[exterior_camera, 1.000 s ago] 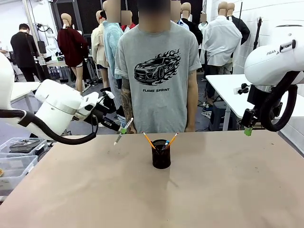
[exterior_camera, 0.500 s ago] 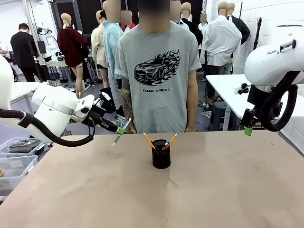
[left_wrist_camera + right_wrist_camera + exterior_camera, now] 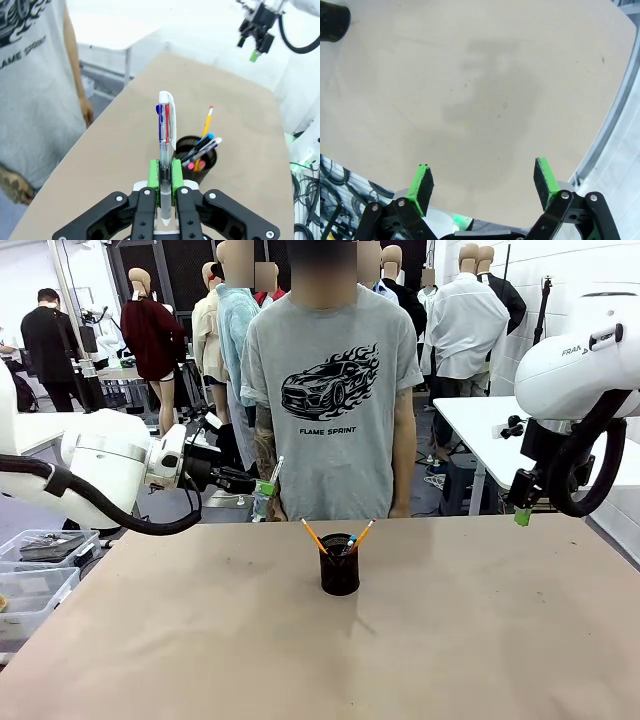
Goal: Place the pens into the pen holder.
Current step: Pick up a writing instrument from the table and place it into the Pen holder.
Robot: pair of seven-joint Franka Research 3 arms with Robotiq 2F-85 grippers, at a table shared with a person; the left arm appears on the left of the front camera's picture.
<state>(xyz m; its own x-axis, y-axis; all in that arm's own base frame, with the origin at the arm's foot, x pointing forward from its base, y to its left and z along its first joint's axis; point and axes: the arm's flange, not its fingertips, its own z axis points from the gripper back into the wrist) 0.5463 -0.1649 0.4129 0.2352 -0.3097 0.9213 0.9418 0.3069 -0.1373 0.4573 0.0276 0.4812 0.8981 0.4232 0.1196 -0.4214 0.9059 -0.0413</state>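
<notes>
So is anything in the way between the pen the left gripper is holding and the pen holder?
Nothing visible. The left gripper is shut on a clear pen, and bare table lies between it and the pen holder, which already holds several pens.

bright, even indoor light; soft faint shadow on the surface [image 3: 200, 640] just beside the pen holder [image 3: 340, 570]. wrist views bow at edges; background past the pen holder washed out.
</notes>
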